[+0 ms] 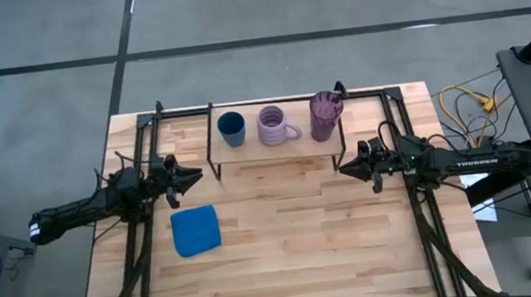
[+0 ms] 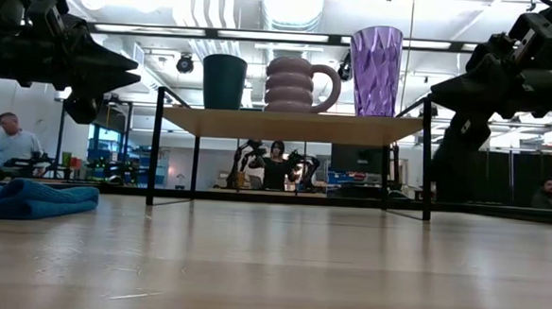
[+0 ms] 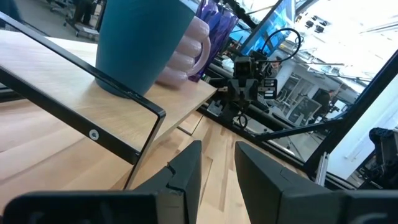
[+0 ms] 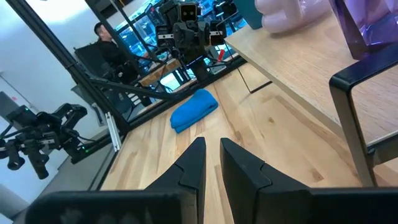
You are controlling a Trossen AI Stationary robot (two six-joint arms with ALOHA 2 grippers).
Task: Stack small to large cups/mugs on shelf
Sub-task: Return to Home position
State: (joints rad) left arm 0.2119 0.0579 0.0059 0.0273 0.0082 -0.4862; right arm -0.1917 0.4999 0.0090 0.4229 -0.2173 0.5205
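The shelf [image 1: 276, 150], a light-wood board on black wire legs, stands at the table's far middle. On it, each resting on its base, stand in a row from left to right a dark blue cup [image 1: 231, 126], a pale lavender ribbed mug [image 1: 275, 126] and a tall purple tumbler [image 1: 325, 114]. They also show in the low view: cup [image 2: 224, 81], mug [image 2: 296, 84], tumbler [image 2: 375, 70]. My left gripper [image 1: 195, 177] hovers open and empty left of the shelf. My right gripper [image 1: 344, 170] hovers shut and empty right of it, near the front right leg.
A folded blue cloth [image 1: 195, 230] lies on the tabletop near my left gripper, in front of the shelf's left end. Black frame rails [image 1: 143, 250] run along both sides of the table. People show in the room beyond the table [image 2: 277, 164].
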